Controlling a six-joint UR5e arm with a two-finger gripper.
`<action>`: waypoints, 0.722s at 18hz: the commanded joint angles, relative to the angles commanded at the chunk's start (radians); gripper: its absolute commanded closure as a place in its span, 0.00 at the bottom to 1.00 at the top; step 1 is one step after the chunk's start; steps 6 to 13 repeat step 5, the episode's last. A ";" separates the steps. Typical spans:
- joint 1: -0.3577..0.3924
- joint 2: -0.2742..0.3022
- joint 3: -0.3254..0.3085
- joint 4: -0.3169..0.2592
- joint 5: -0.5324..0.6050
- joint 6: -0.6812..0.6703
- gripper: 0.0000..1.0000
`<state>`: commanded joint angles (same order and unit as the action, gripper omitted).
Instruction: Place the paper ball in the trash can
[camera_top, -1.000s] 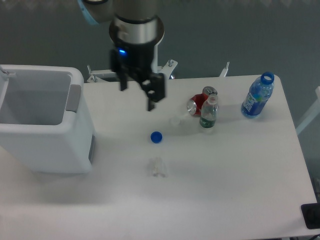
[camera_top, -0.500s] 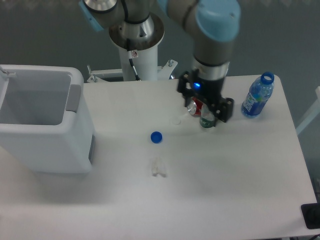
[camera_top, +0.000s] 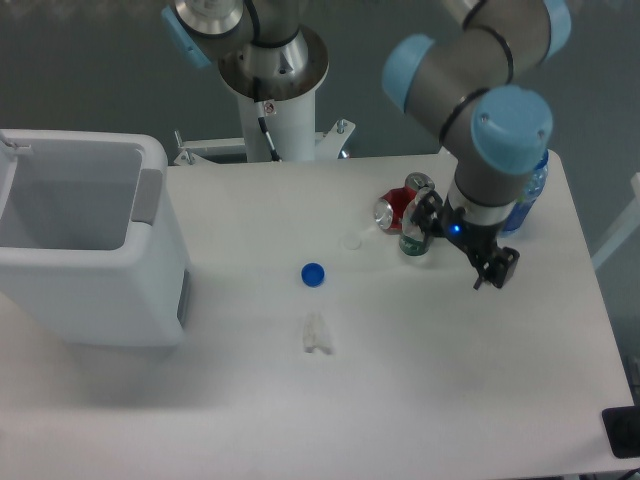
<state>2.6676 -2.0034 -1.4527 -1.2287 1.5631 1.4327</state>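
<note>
Trash can (camera_top: 120, 290) holds nothing visible; paper ball (camera_top: 350, 242) lies on table (camera_top: 450, 380).

Blue bottle cap (camera_top: 313, 273), red can (camera_top: 397, 208), small bottle (camera_top: 414, 236).

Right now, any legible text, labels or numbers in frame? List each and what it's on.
None legible.
Blue bottle: label too blurred to read.
Small green-label bottle: print too small.
Red can: markings blurred.
Trash can: no visible text.
</note>
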 joint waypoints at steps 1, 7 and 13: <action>0.002 0.000 0.002 0.002 0.000 0.000 0.00; 0.002 -0.002 0.002 0.003 0.000 -0.002 0.00; 0.002 -0.002 0.002 0.003 0.000 -0.002 0.00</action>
